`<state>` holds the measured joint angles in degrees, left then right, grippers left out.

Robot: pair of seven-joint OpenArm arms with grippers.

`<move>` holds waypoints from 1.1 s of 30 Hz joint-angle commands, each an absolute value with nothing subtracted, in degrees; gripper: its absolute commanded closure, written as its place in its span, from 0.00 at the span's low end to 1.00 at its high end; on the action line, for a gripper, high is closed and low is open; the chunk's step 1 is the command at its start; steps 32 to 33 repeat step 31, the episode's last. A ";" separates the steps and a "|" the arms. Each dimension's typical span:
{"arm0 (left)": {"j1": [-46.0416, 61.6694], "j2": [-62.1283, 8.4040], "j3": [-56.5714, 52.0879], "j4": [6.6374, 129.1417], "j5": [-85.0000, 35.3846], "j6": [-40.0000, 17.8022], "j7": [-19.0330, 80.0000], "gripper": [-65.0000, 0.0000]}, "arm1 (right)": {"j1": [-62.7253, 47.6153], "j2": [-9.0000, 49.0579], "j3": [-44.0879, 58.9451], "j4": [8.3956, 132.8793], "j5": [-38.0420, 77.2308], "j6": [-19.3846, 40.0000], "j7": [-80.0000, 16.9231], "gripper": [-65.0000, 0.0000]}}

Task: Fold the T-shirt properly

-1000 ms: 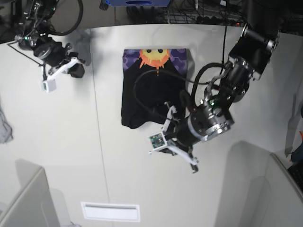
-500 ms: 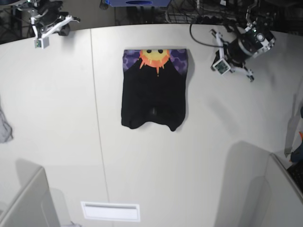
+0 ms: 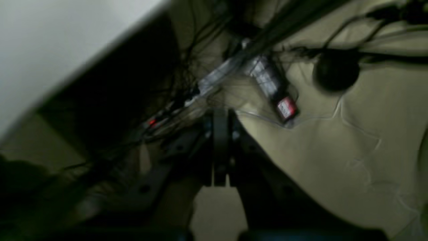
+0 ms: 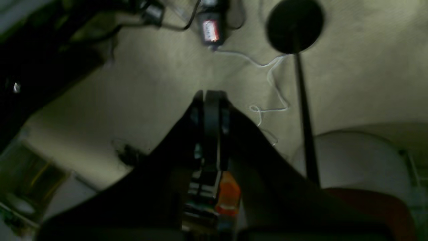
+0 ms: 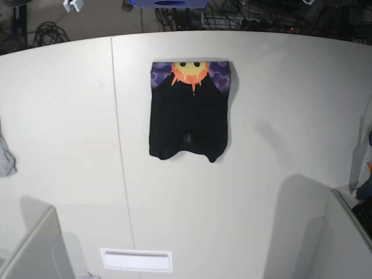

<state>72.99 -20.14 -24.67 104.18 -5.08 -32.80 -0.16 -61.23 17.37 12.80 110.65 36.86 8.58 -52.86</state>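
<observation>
Looking down past the shut left gripper [image 3: 220, 134], jaws pressed together, at a blurred beige floor [image 3: 334, 150]. Showing tangled black cables [image 3: 207, 40], a small red-labelled device [image 3: 286, 107], a round black base [image 3: 336, 71], a pale table edge [image 3: 60, 43].

Nothing you can actually read anywhere, honestly; the T-shirt [image 5: 188, 110] on the table [image 5: 279, 116] only has that sun face print, a picture with no lettering on it; there's a small red-and-white label [image 3: 287, 107] on a dark block down on the floor among the cables in the left wrist view, and what looks like the same sort of label [image 4: 210, 30] in the right wrist view; both too blurred to make out a single character.
</observation>
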 commanded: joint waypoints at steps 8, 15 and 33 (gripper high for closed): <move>59.12 -14.73 -19.56 62.11 6.73 -32.22 -14.73 1.00 | -46.99 17.19 -8.40 85.49 26.68 8.48 -34.86 1.00; 28.00 -13.85 -18.86 6.46 15.69 -27.30 -33.36 1.00 | -27.91 9.36 -18.77 31.78 19.82 8.48 -7.78 1.00; 10.24 -13.14 -19.47 0.48 29.58 -9.10 -28.97 1.00 | -17.01 3.82 -26.15 3.74 17.63 8.40 16.66 1.00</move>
